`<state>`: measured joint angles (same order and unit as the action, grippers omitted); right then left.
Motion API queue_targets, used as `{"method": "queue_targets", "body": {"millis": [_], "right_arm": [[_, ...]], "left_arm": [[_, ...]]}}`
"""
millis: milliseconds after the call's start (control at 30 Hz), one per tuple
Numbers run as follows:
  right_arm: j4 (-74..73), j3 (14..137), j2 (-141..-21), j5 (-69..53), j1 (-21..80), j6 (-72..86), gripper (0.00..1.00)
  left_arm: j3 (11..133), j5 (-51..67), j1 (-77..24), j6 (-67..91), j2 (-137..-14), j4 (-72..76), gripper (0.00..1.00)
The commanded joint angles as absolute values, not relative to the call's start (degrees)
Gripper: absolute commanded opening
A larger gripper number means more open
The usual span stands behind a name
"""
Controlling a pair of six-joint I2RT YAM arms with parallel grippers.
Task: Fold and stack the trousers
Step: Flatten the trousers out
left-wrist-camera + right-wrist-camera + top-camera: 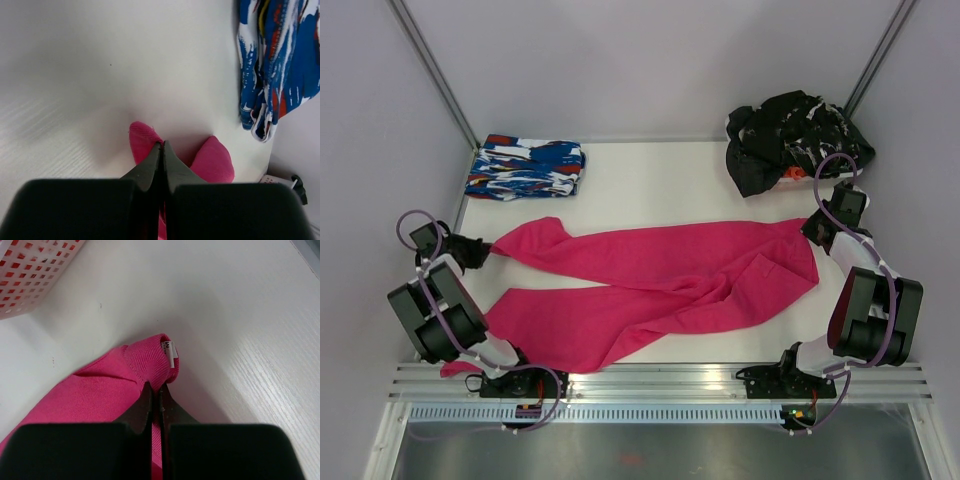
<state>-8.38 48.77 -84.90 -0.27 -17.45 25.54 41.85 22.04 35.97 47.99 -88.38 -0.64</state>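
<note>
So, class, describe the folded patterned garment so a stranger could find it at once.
Start at the white table and go to its far left corner, beyond the spread pink trousers. The garment lies there folded; alone it is patterned blue, white and red, unlike the black heap far right.

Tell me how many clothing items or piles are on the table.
3: the pink trousers spread across the middle, a blue patterned garment folded at far left, and a black pile at far right, which may hide several pieces.
</note>
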Motion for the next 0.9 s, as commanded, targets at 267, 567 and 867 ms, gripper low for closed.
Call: {"method": "queue_targets", "body": {"millis": [267,567,867], "right_arm": [[-6.15,50.10,-83.76,-1.32,-17.14,25.58,0.00],[-6.15,50.18,-85.60,-2.63,-17.14,26.28,0.00],[-5.63,50.01,-85.87,-3.34,-17.14,26.28,0.00]], "left_arm": [[52.64,12.04,34.89,35.42,-67.85,-0.97,0.02],[58.89,26.02,33.58,24.52,-66.80,0.35,0.21],[56.95,17.82,33.22,24.25,-64.95,-5.20,0.03]]}}
